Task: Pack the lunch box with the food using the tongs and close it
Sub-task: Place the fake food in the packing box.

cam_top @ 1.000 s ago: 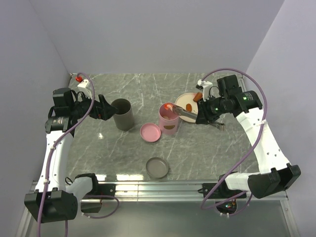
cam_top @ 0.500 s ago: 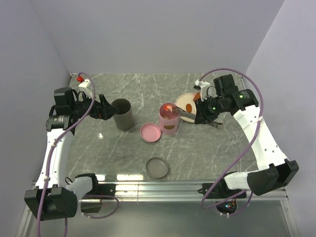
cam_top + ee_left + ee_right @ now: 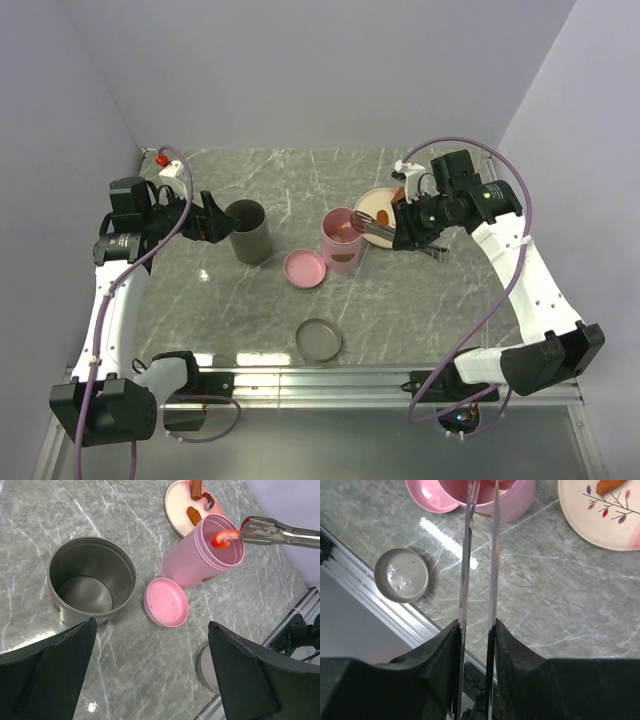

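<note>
The pink lunch box (image 3: 343, 243) stands open mid-table, its pink lid (image 3: 305, 268) lying beside it. My right gripper (image 3: 477, 625) is shut on the grey tongs (image 3: 493, 555), whose tips reach over the box's mouth. In the left wrist view a red piece of food (image 3: 222, 536) sits at the tongs' (image 3: 280, 530) tips, just over the lunch box (image 3: 195, 562); I cannot tell whether it is still pinched. More food (image 3: 194, 515) lies on the plate (image 3: 177, 510) behind the box. My left gripper (image 3: 151, 630) hovers open, holding nothing.
An open grey canister (image 3: 249, 231) stands left of the lunch box, close to my left gripper (image 3: 215, 220). Its grey lid (image 3: 319, 340) lies near the front rail. A small white and red object (image 3: 165, 163) sits at the back left corner.
The tongs' arms have spread a little. The bright red piece seen at the box's mouth a moment ago shows less from above. The left arm has not moved.
</note>
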